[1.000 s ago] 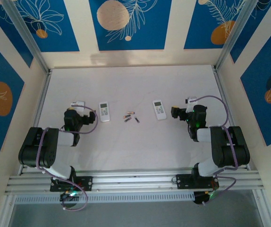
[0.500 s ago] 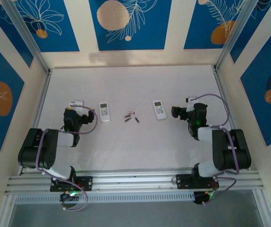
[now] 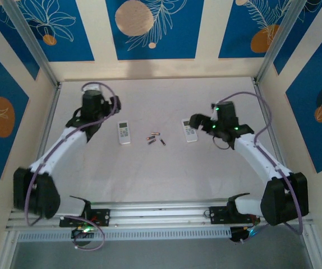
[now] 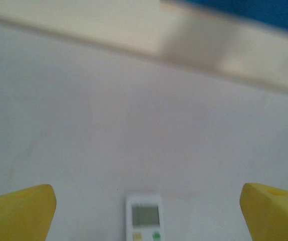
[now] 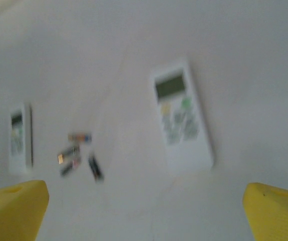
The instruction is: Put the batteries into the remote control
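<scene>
Two white remotes lie face up on the white table, the left remote [image 3: 124,133] and the right remote [image 3: 189,130]. Between them sit several small batteries [image 3: 154,138], dark with coppery ends. My left gripper [image 3: 114,103] hovers beyond the left remote, open and empty. Its yellow fingers [image 4: 18,211] flank that remote's screen end [image 4: 144,218]. My right gripper [image 3: 194,120] hangs open over the right remote's far end, holding nothing. The right wrist view, blurred, takes in the right remote [image 5: 181,118], the batteries [image 5: 79,155], the left remote [image 5: 19,138] and both yellow fingers [image 5: 277,211].
Cream and blue patterned walls [image 3: 155,28] enclose the table on three sides, with metal posts [image 3: 32,45] at the back corners. An aluminium rail [image 3: 161,213] carrying both arm bases runs along the near edge. Open tabletop [image 3: 161,174] lies in front of the remotes.
Both arms have unfolded from their tucked poses near the bases and reached out over the table. The left gripper went up behind the left remote, the right one to the right remote.
</scene>
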Controlling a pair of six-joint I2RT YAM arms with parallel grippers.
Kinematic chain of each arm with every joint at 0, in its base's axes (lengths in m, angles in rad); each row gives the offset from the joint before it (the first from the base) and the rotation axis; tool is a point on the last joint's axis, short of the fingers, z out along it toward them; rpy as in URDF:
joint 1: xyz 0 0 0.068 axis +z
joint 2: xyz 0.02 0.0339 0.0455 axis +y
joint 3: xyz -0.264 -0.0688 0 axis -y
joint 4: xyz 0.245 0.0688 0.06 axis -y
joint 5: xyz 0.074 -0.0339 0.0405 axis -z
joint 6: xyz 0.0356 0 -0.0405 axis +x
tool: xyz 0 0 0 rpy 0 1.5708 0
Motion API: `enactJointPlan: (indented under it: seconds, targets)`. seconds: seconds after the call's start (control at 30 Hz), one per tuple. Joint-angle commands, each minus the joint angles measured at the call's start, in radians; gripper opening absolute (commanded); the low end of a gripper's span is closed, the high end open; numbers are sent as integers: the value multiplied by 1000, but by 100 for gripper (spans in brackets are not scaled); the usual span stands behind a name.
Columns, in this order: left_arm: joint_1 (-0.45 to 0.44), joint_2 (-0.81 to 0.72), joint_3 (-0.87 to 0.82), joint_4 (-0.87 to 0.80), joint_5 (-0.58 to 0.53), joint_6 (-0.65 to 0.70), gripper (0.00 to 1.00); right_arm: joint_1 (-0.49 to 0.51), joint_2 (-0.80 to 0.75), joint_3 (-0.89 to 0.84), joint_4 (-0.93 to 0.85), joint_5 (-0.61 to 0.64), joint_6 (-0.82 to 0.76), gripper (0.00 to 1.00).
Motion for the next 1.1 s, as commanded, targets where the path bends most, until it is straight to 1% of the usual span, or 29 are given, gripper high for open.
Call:
enactJointPlan:
  seconds: [0.0,0.07,0.2,0.3,0.4,0.47,0.6,0.73,0.83,0.93,1.0,1.07]
  targets:
    - [-33,180,84,-299,42,-52,94,92,16,46,-198,12,52,99]
    - [-32,285,145,-321,44,-57,96,144,20,45,-211,32,47,99]
    - [-32,457,282,-410,28,-52,96,191,14,31,-225,42,55,99]
    - [-30,522,315,-406,43,-53,91,205,-6,12,-224,46,60,99]
    - [-29,556,320,-375,109,-53,86,206,-25,-3,-214,55,68,99]
    - [-27,588,338,-386,143,-58,82,206,-31,-6,-211,59,75,99]
    - [-27,617,342,-392,137,-71,68,207,-37,14,-220,49,89,99]
    - [-21,598,333,-384,158,-69,55,202,-67,34,-214,31,108,99]
    - [-13,524,315,-359,222,-55,47,179,-89,60,-196,-13,118,99]
    - [-10,398,294,-309,359,-41,45,146,-99,106,-171,-100,133,99]
    - [-11,311,284,-257,472,-57,45,137,-100,145,-140,-155,141,99]
    - [-15,226,279,-178,611,-99,44,139,-97,181,-86,-219,154,99]
